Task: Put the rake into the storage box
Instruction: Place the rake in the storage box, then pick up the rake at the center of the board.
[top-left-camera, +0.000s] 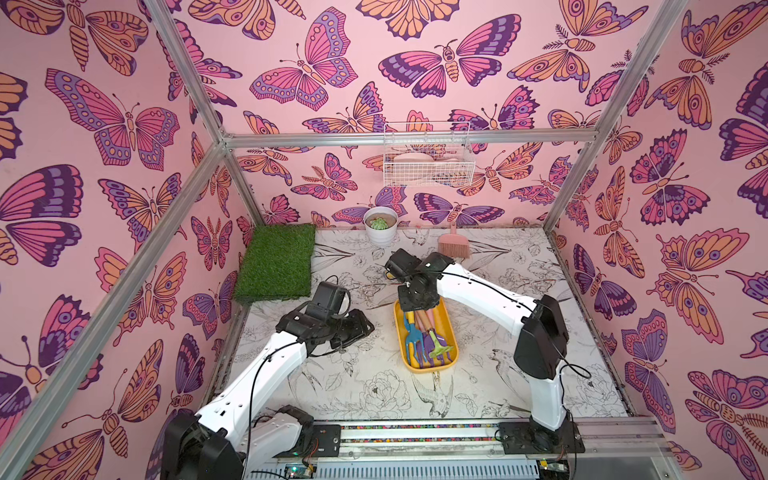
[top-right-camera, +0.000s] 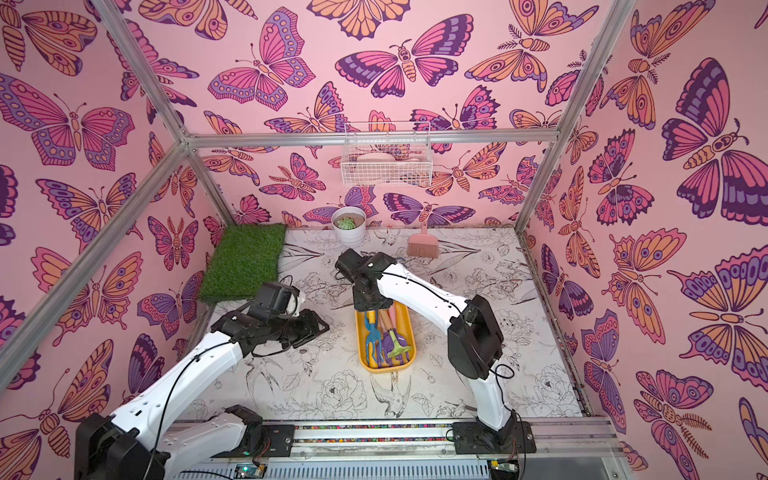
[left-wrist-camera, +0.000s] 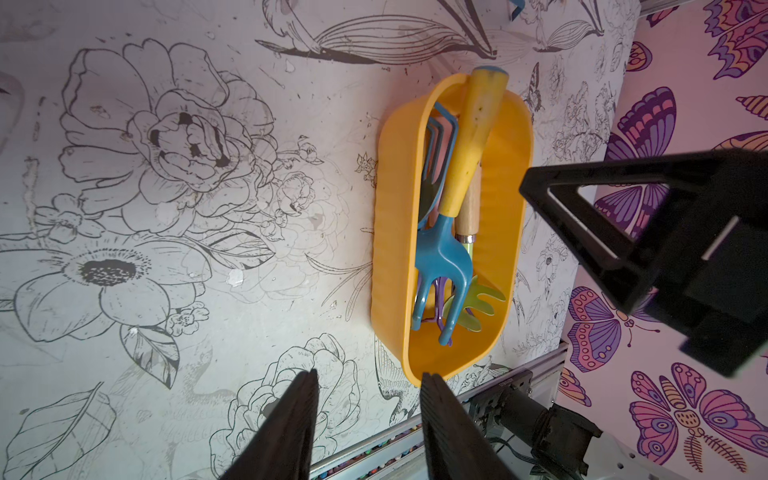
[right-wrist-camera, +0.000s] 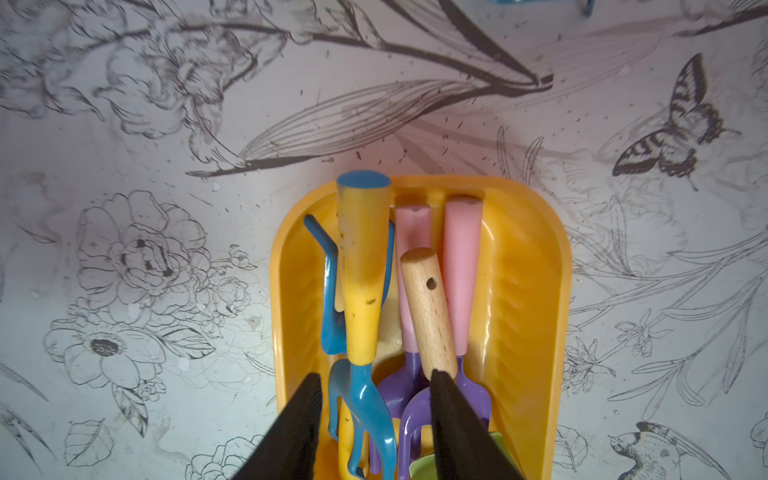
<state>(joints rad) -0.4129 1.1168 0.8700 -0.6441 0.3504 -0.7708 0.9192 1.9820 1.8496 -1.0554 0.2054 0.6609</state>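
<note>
The yellow storage box (top-left-camera: 454, 341) (top-right-camera: 411, 347) lies mid-table with several toy garden tools lying lengthwise in it. Uppermost is the rake (right-wrist-camera: 362, 274) (left-wrist-camera: 442, 259), with a yellow handle and a blue tined head, seen in both top views (top-left-camera: 411, 332) (top-right-camera: 371, 336). My right gripper (right-wrist-camera: 376, 378) (top-left-camera: 417, 308) hovers over the box's far end. It is open, its jaws standing either side of the rake's neck without pressing it. My left gripper (left-wrist-camera: 368, 376) (top-left-camera: 356, 328) is open and empty, left of the box and apart from its wall (left-wrist-camera: 390, 208).
Under the rake lie a wooden-handled green tool (right-wrist-camera: 428, 307) and pink-handled purple tools (right-wrist-camera: 461, 266). At the back are a grass mat (top-left-camera: 276, 262), a white plant pot (top-left-camera: 380, 232), a pink brush (top-left-camera: 454, 248) and a white wire basket (top-left-camera: 428, 162) on the wall.
</note>
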